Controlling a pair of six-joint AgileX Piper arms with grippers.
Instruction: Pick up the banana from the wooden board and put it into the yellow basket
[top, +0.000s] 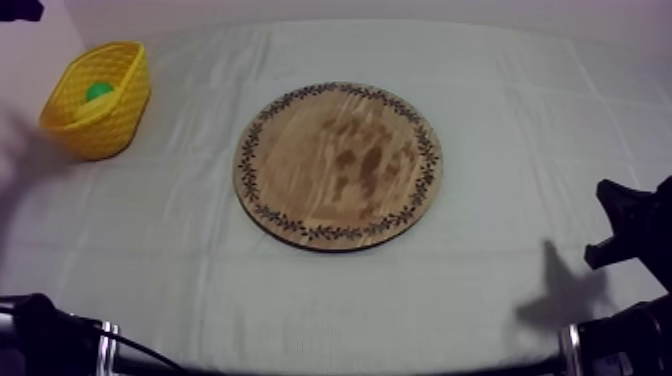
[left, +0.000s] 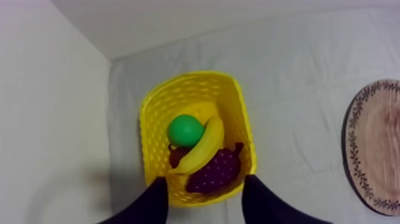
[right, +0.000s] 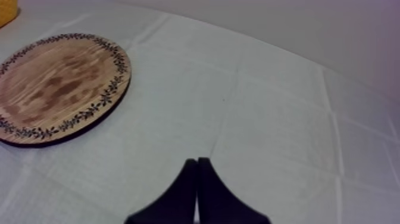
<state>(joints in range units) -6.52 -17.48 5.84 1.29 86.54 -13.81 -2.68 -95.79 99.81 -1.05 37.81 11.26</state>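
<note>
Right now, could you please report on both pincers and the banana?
Left pincer open above yellow basket. Right pincer shut on nothing, beside wooden board. Banana in basket, on grapes. Nothing in the way.

Creased grey-white cloth (top: 520, 130), pale wall (right: 309, 24)

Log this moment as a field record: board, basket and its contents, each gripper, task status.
board: round wooden board, middle of the table, nothing on it
basket: yellow basket, upright, far left of the table
contents: banana lying inside, partly over the grapes, next to a green fruit
left gripper: left gripper open, above the basket's near edge, holding nothing
right gripper: right gripper shut on nothing, over bare cloth beside the board
task status: banana is in the basket and released; looks done
</note>
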